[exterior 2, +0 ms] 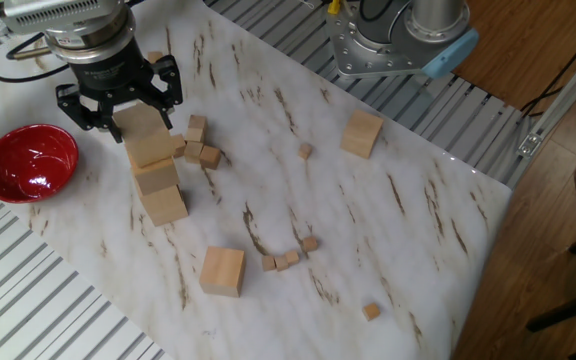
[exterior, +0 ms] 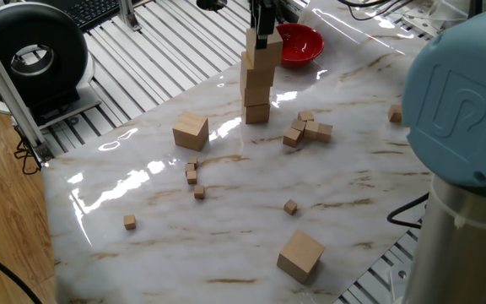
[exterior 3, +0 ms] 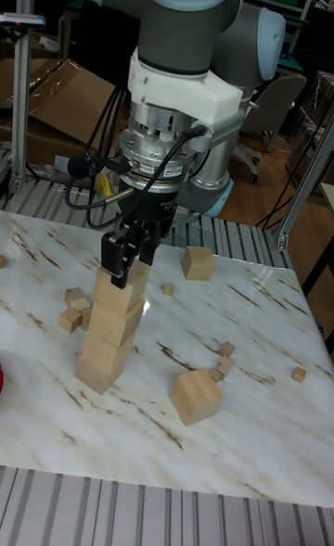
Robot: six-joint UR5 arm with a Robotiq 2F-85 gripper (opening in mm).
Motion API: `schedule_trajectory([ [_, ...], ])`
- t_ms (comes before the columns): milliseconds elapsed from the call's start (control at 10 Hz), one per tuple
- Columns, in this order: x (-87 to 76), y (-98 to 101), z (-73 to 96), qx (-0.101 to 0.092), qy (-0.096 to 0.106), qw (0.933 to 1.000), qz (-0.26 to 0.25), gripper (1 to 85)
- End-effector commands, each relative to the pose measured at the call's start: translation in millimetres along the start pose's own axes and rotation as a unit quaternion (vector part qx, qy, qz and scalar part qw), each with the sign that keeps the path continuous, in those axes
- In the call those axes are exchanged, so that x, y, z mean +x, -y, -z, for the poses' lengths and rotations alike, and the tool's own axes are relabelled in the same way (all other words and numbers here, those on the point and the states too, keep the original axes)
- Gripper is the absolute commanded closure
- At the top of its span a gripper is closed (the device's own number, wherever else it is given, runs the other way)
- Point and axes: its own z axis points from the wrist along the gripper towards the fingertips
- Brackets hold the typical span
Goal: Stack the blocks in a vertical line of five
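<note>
A leaning stack of several large tan blocks (exterior: 257,91) (exterior 2: 158,185) (exterior 3: 109,333) stands near the table's far side. My gripper (exterior: 262,34) (exterior 2: 138,112) (exterior 3: 128,263) comes straight down over it. Its fingers sit on either side of the top block (exterior 2: 140,125) and look shut on it. That block rests on the one below, turned a little against it. A loose block (exterior: 191,131) (exterior 2: 222,271) (exterior 3: 196,396) lies left of the stack. Another loose block (exterior: 300,255) (exterior 2: 362,133) (exterior 3: 198,263) lies near the table edge by the arm's base.
A red bowl (exterior: 300,42) (exterior 2: 28,162) sits just behind the stack. Tiny wooden cubes (exterior: 308,129) (exterior 2: 200,143) cluster beside the stack, and others (exterior: 194,173) are scattered over the marble top. The arm's base (exterior 2: 398,40) stands at one table edge.
</note>
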Motion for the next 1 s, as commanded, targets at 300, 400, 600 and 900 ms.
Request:
schedule_trajectory([
  [300,-2.3,2.5,-1.0,0.004,0.004,0.9998,0.021,29.7],
  [400,-2.8,2.7,-0.7,0.004,0.004,0.9997,0.022,28.0],
  [600,-2.5,-0.1,5.9,0.003,-0.003,0.9998,0.021,26.3],
  [900,-6.6,-0.8,4.3,0.001,0.003,0.9998,0.020,24.3],
])
